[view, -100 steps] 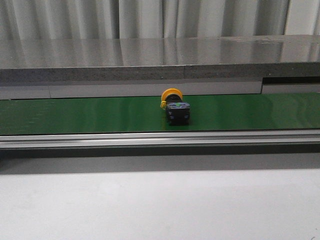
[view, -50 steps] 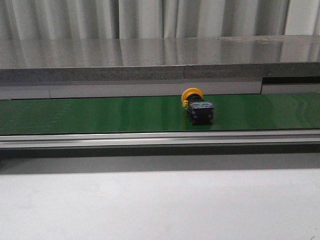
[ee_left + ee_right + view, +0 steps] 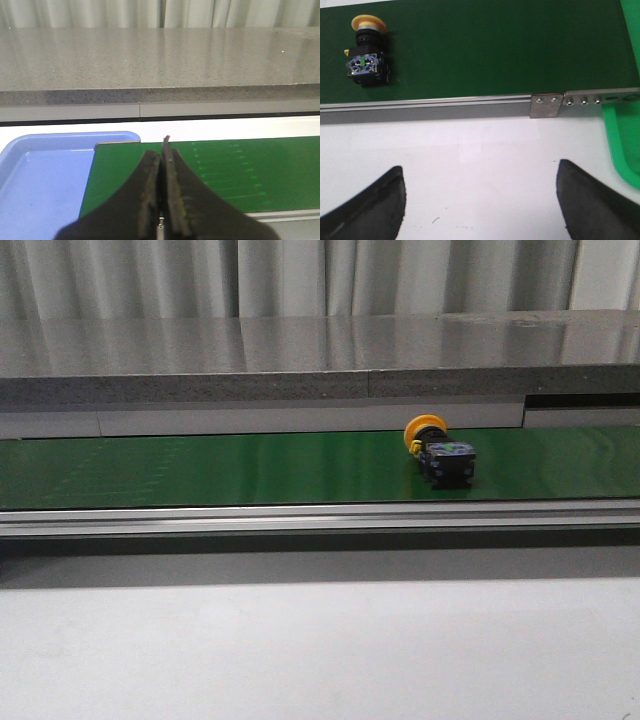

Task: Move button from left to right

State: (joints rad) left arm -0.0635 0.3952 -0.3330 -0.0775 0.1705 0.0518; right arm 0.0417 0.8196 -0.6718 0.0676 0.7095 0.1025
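Front view: button [image 3: 440,452] lies on its side on green belt [image 3: 200,468], right of centre, no gripper near. Left wrist view: left gripper [image 3: 161,150] pressed together, empty, above belt's end beside blue tray [image 3: 40,170]. Right wrist view: right gripper [image 3: 480,200] spread wide, empty, over white table [image 3: 480,165]; button apart on belt.

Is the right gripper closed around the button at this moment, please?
No, in the right wrist view the right gripper is wide open over the white table, while the button lies apart on the green belt.
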